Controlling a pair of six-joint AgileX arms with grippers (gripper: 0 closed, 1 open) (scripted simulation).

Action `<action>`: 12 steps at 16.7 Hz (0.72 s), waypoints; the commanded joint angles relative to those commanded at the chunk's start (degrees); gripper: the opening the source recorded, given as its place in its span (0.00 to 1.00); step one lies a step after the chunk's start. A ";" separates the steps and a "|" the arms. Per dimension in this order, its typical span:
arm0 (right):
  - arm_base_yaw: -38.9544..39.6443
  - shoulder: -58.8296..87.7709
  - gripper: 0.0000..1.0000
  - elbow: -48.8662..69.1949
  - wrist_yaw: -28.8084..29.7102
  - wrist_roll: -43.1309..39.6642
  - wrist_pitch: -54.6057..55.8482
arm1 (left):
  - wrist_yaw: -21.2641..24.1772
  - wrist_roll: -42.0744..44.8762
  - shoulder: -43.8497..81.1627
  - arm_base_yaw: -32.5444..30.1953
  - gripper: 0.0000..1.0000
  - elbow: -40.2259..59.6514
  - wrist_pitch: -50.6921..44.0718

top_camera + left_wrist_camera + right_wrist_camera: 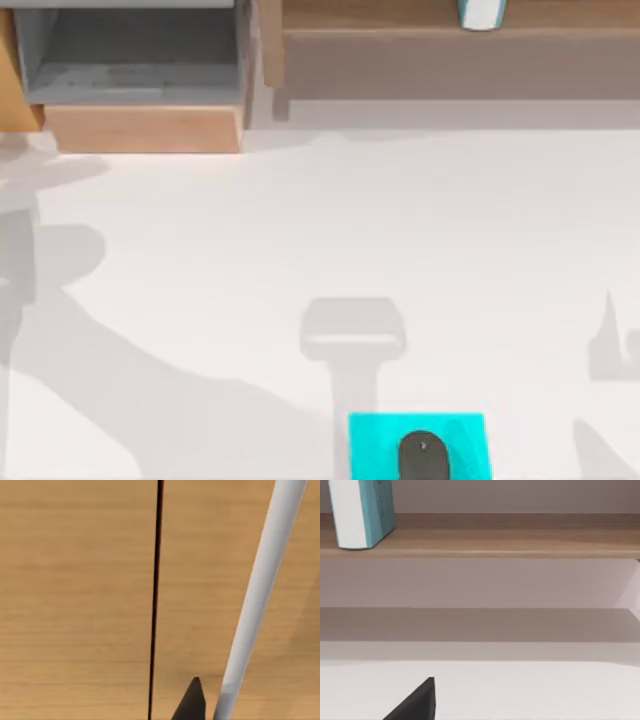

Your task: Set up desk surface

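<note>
Can't lift the big white counter (200, 250), hard, stiff and heavy, flat under the cyan pad (372, 445), so just put things on top; can't tell either arm's jaws open or shut.

Bright, even light, soft grey arm shadows across the desk surface (450, 220) from nine to five o'clock, no glare, edges slightly soft.
</note>
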 joint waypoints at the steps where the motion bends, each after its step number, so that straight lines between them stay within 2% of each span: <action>1: 0.00 0.00 1.00 0.00 0.00 0.00 0.00 | 0.00 0.00 0.00 0.00 1.00 0.00 0.00; 7: 0.00 0.00 1.00 0.00 0.00 0.00 0.00 | 0.21 -0.63 0.25 0.84 1.00 -1.98 -0.07; 12: 0.00 0.00 1.00 0.00 0.00 0.00 0.00 | 1.59 -0.25 -3.24 2.20 1.00 -10.14 4.35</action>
